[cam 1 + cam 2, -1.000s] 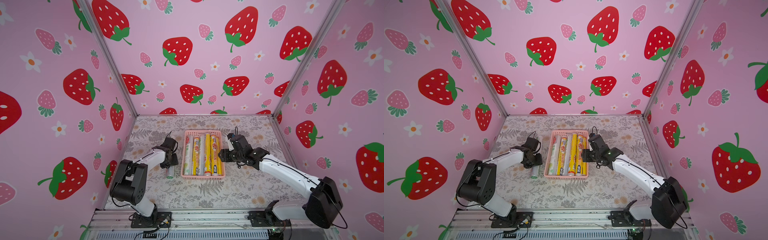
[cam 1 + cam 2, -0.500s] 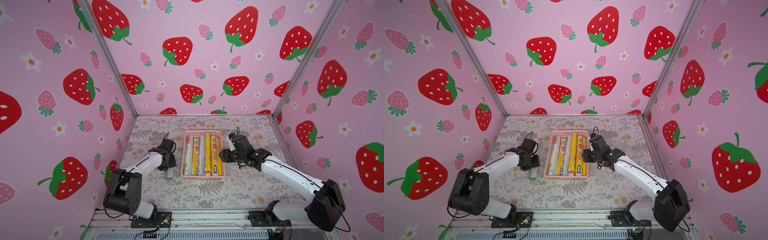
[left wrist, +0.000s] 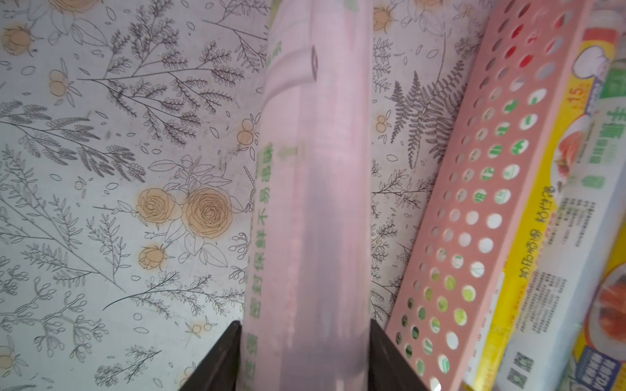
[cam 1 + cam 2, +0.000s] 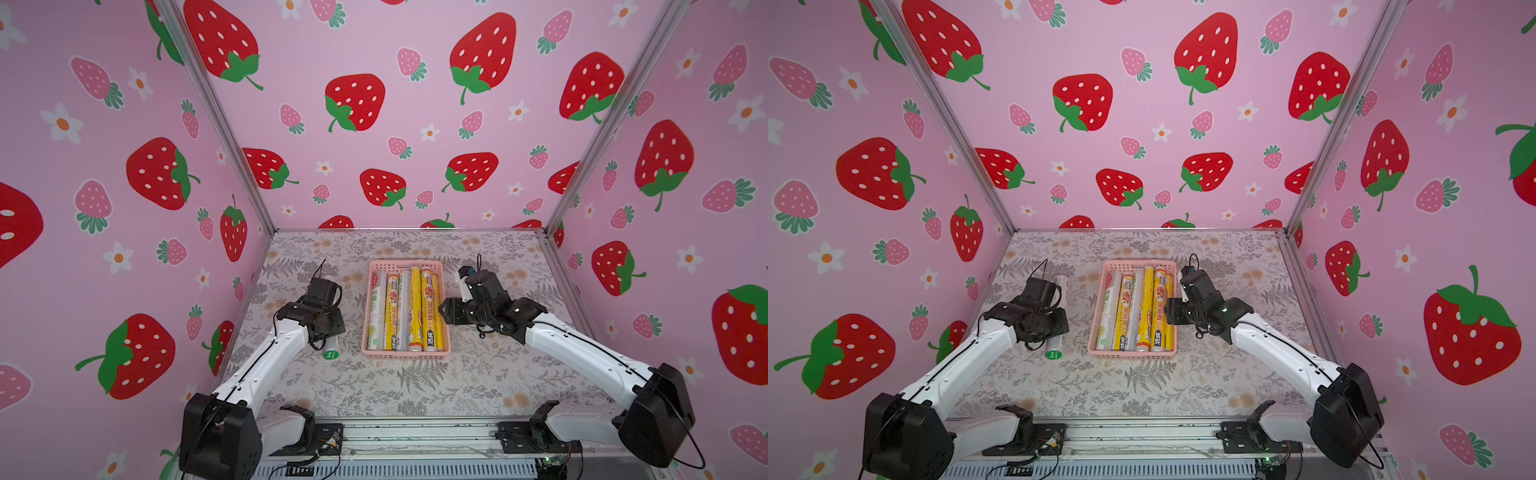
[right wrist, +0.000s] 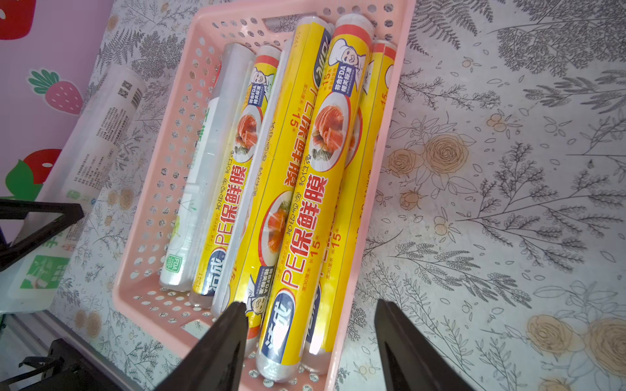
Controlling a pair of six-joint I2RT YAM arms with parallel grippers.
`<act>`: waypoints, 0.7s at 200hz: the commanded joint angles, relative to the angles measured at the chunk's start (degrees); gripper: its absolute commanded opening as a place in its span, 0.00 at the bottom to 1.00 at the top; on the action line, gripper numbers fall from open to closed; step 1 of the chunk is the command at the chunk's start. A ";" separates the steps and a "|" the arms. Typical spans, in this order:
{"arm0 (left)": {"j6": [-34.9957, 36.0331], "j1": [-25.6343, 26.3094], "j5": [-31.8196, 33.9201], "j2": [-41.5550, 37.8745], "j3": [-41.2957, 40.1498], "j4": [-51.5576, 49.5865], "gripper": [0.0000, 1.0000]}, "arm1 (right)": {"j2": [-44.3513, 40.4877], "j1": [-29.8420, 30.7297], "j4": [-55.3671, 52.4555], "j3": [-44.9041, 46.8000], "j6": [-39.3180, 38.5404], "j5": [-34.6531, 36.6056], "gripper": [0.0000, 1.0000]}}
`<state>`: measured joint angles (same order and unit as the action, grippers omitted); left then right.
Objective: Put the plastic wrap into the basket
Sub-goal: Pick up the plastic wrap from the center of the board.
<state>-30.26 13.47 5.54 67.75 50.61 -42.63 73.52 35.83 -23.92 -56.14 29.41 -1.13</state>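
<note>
One white plastic wrap roll with green print [image 4: 332,347] [image 4: 1054,346] is held above the table just left of the pink basket [image 4: 406,355] [image 4: 1132,354]. My left gripper [image 3: 305,326] reaches down over it, and both dark fingers press against the sides of the roll [image 3: 315,203]. Several rolls, yellow ones [image 5: 305,189] and white ones, lie lengthwise inside the basket [image 5: 389,135]. My right gripper [image 5: 310,304] [image 4: 446,311] hovers open over the basket's right side with nothing between its fingers.
Pink strawberry-print walls close in the floral table on the left, back and right. The basket's perforated wall [image 3: 474,203] runs close beside the gripped roll. Metal rails and both arm bases sit along the front edge.
The left arm has moved left, carrying the white roll away from the basket. The right arm has stayed almost still.
</note>
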 commanded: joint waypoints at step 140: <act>-2.30 10.71 -14.28 -1.31 11.37 2.45 0.50 | -2.22 -0.12 2.70 0.83 2.67 -2.40 0.64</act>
<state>-31.94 20.84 -6.83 64.71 56.97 -46.26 72.55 35.83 -22.31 -56.12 31.77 -3.31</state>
